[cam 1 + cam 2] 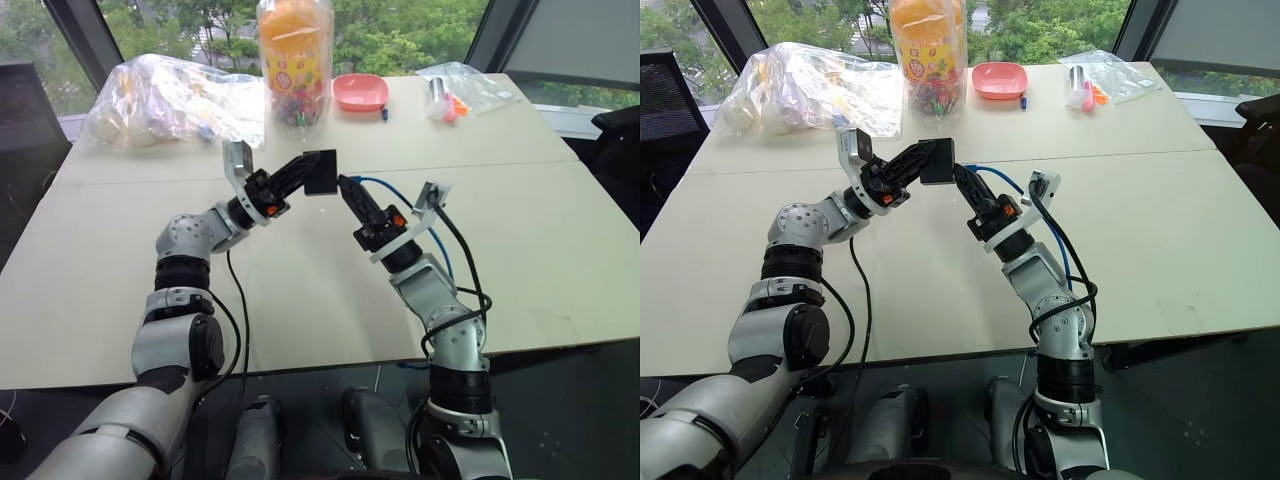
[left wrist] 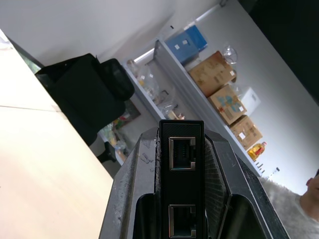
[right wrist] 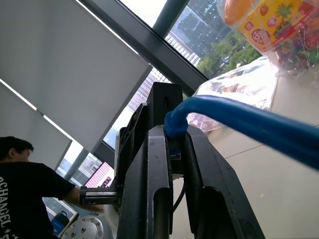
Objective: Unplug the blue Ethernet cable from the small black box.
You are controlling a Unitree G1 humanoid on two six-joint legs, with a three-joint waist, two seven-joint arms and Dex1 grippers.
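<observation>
A: Which parts are hidden or hard to make out?

B: In the head views the pale plug of the blue Ethernet cable (image 1: pixel 385 186) cannot be seen; it lies behind the tips of the right gripper (image 1: pixel 347 186). Whether it is seated in the small black box (image 1: pixel 320 171) or just clear of it cannot be told. In the right wrist view the cable's end sits between the fingers (image 3: pixel 155 164), with the box's edge just beyond. In the left wrist view two ports on the box's narrow side are visible; the lower one is cut off by the frame.

A: How do the grippers stand?

B: The left gripper (image 1: pixel 303 168) is clamped on the small black box, one black finger on each flat side, holding it raised above the pale table (image 1: pixel 560 260). The right gripper is closed on the cable's end, right at the box's side. From there the cable arcs behind the right wrist and runs down beside the forearm.

A: What lies beyond?

B: Near the far edge of the table stand a clear jar with an orange lid (image 1: pixel 295 60), a pink bowl (image 1: pixel 360 92), a crumpled clear plastic bag (image 1: pixel 170 100) on the robot's left and a smaller bag of items (image 1: pixel 462 88) on its right. A person in a black shirt (image 3: pixel 25 184) appears in the right wrist view.
</observation>
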